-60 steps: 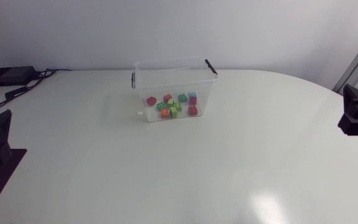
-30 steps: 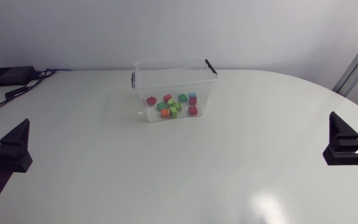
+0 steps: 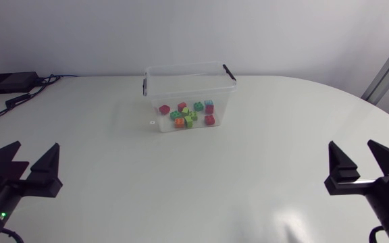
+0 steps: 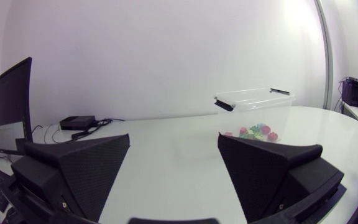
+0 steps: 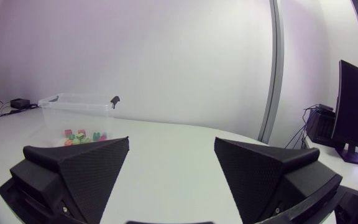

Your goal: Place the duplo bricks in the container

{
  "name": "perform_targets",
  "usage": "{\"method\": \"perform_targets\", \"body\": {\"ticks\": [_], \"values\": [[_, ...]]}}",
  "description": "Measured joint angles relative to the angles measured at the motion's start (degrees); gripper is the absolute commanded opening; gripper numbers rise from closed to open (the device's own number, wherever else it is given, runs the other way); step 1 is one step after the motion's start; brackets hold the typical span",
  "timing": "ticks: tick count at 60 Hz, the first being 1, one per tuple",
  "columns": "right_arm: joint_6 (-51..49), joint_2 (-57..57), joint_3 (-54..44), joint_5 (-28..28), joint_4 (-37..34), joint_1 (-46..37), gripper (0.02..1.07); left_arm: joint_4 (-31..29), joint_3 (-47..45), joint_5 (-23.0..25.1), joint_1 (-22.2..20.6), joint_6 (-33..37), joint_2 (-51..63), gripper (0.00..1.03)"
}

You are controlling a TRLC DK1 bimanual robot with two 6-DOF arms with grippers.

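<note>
A clear plastic container (image 3: pixel 189 94) with black handles stands at the table's far middle. Several duplo bricks (image 3: pixel 189 115) in red, green, orange and blue lie inside it. My left gripper (image 3: pixel 26 162) is open and empty at the table's near left edge, far from the container. My right gripper (image 3: pixel 362 162) is open and empty at the near right edge. Ahead of the left gripper (image 4: pixel 173 168) the container (image 4: pixel 253 112) shows with bricks (image 4: pixel 257 130) on its floor. The right gripper (image 5: pixel 171 168) sees the container (image 5: pixel 79 118) and bricks (image 5: pixel 82 135) far ahead.
A black box (image 3: pixel 9 82) with cables lies at the table's far left corner. The white table (image 3: pixel 201 182) stretches bare between both grippers and the container.
Both arms have come down lower over the table; both fingers of each gripper now show, pointing to the container. The container and bricks have not moved.
</note>
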Motion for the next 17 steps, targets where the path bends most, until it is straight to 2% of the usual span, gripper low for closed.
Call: {"method": "perform_targets", "body": {"ticks": [8, 17], "values": [[1.7, -1.3, -3.2, -2.5, 1.6, -1.0, 1.01, 3.1, -3.9, 2.4, 0.9, -2.2, -1.5, 0.99], [2.5, -1.8, -4.6, -3.4, 1.8, -1.4, 1.01, 3.9, -5.3, 3.2, 1.2, -3.4, -2.1, 0.99]]}}
